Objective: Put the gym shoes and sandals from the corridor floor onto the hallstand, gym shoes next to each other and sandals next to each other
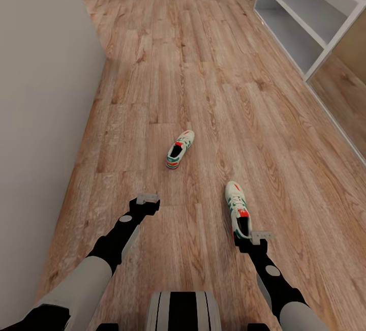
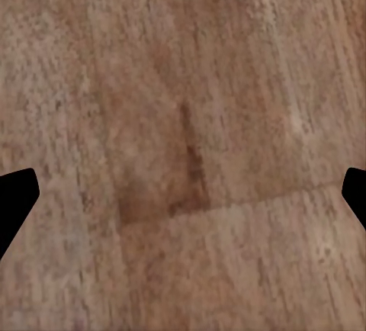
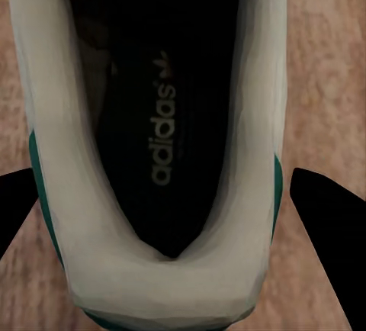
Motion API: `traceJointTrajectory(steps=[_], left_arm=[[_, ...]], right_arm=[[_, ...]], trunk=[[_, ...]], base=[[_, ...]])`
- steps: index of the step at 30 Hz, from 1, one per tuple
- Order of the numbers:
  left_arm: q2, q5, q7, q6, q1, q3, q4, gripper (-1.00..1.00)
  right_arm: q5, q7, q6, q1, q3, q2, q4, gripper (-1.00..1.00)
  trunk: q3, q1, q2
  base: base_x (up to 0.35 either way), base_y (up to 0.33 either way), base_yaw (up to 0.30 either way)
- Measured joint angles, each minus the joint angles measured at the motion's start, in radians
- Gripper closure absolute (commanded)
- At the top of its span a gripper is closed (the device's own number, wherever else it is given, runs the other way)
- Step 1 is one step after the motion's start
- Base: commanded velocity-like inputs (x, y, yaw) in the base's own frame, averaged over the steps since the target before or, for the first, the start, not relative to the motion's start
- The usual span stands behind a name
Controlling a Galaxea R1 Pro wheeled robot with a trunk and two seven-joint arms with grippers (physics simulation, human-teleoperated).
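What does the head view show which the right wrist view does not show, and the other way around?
Head view: a second gym shoe farther ahead, the hallstand at upper right, a grey wall, both arms.

Right wrist view: the shoe's dark insole with the "adidas" print, between the open fingers.

Both: the near gym shoe and the corridor floor.

Corridor floor (image 1: 203,66): wood-grain planks, light brown, matt, streaky. Under my left pincer (image 2: 183,194) the grain looks rough and blotchy. Gym shoe (image 3: 152,155) below my right pincer (image 3: 171,201): smooth white upper, like leather; dark matt insole with pale print. Hallstand (image 1: 305,21): smooth, matt light-grey panels. My pincer fingers (image 3: 328,209): flat matt black.
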Motion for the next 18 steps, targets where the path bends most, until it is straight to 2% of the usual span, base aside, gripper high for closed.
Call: traceJointTrajectory(steps=[18], left_arm=[[0.001,0.0,0.0,0.0,0.006,-0.001,-0.006,-1.0]], right_arm=[[-0.002,0.001,0.0,0.0,0.0,0.0,0.0,1.0]], trunk=[[0.004,-0.001,0.0]], base=[[0.0,0.0,0.0]])
